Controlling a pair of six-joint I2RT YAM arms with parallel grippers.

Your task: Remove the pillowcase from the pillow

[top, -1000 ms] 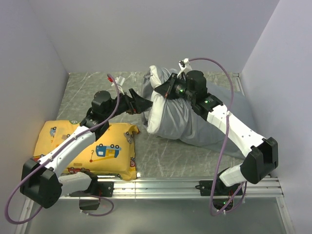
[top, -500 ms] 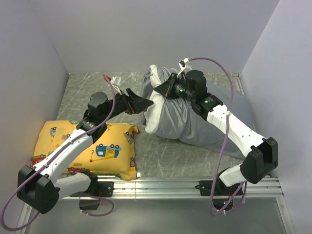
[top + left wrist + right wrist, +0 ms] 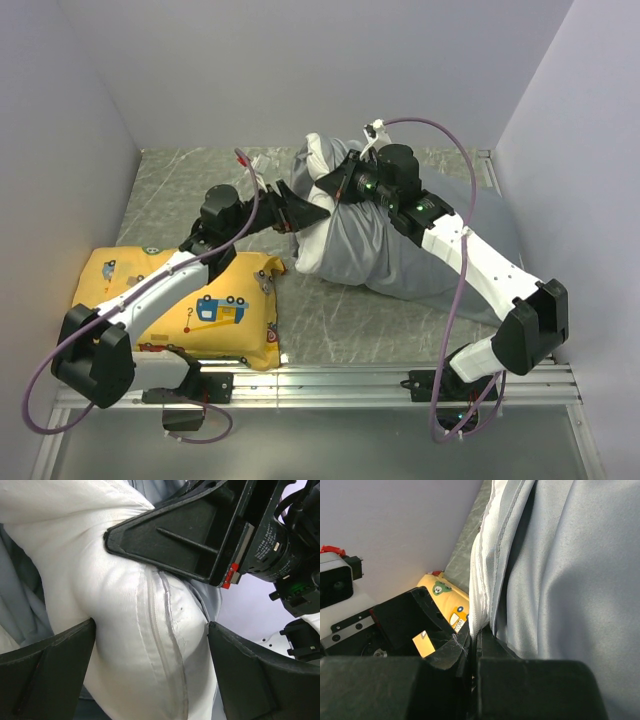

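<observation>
The grey pillowcase point(image 3: 400, 250) lies bunched at the table's right, raised at its left end. The white pillow point(image 3: 318, 155) sticks out along that end. My right gripper point(image 3: 330, 188) is shut on the raised edge. In the right wrist view point(image 3: 476, 640) the pillow's white seam point(image 3: 481, 580) and the grey pillowcase hem point(image 3: 570, 580) run into the jaws together. My left gripper point(image 3: 305, 213) is open. In the left wrist view point(image 3: 150, 665) its fingers stand on either side of the bulging white pillow point(image 3: 125, 605), touching it, under the right gripper's finger point(image 3: 175, 540).
A yellow cushion point(image 3: 190, 305) with vehicle prints lies at the front left under my left arm; it also shows in the right wrist view point(image 3: 447, 600). White walls close in the left, back and right. A metal rail point(image 3: 400, 375) runs along the near edge.
My left gripper has moved right, from short of the bundle to astride the exposed white pillow. The right gripper has stayed in place, still shut.
</observation>
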